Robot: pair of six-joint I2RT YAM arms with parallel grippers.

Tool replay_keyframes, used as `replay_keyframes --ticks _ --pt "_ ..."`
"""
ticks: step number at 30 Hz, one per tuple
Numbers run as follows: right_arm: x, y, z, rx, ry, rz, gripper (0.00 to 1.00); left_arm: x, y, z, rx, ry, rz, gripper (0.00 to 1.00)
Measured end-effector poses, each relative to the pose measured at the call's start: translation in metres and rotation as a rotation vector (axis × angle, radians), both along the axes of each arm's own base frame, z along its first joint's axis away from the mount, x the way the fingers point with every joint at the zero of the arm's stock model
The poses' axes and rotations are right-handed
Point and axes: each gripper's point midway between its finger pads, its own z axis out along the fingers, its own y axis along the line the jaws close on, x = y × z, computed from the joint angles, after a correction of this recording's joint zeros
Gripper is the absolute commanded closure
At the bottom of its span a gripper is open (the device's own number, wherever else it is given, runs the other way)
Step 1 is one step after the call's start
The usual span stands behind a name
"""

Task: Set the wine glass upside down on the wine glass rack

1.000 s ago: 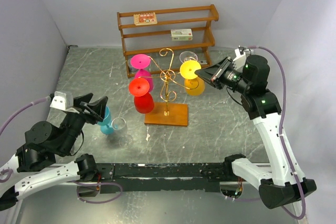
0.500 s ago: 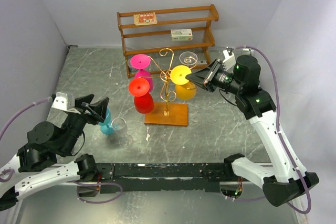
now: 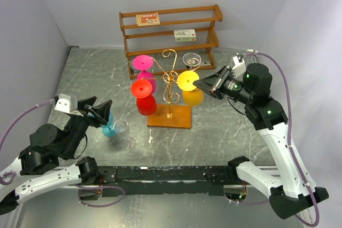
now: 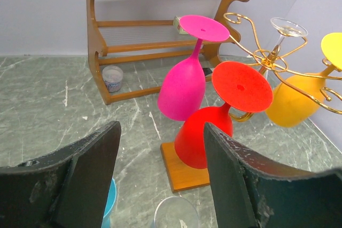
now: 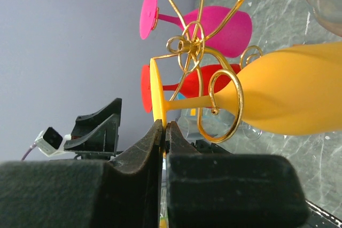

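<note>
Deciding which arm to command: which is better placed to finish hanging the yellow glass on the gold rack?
Right. The right pincer grips the yellow glass by its foot, stem at the gold rack; the left pincer hangs open, far from both.

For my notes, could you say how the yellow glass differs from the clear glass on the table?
The yellow glass is inverted, stem in the rack; the clear glass stands upright. The right tool pinches the yellow glass's foot; the clear glass is unheld. Both are stemmed.
</note>
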Motion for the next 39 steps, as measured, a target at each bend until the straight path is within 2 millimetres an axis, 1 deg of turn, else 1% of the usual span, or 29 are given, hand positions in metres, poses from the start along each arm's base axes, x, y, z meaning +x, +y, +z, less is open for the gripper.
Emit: replay_keyframes --ticks 8,21,25,33,39 --pt "0.006 -0.009 -0.008 -0.02 0.033 -0.076 1.0 0.001 0.0 -0.002 0.003 0.002 0.004 0.26" --pt "0.006 -0.023 -0.021 -0.072 0.081 -0.155 1.0 0.001 0.0 -0.003 -0.001 0.004 0.008 0.26" --pt "0.006 -0.025 -0.018 -0.077 0.076 -0.171 1.0 0.001 0.0 -0.003 -0.003 0.004 0.009 0.26" --pt "0.001 -0.027 -0.003 -0.07 0.033 -0.171 1.0 0.001 0.001 -0.003 -0.007 0.005 0.014 0.25" --pt "-0.004 -0.032 -0.005 -0.083 0.043 -0.187 1.0 0.001 0.001 -0.003 -0.007 0.005 0.014 0.25"
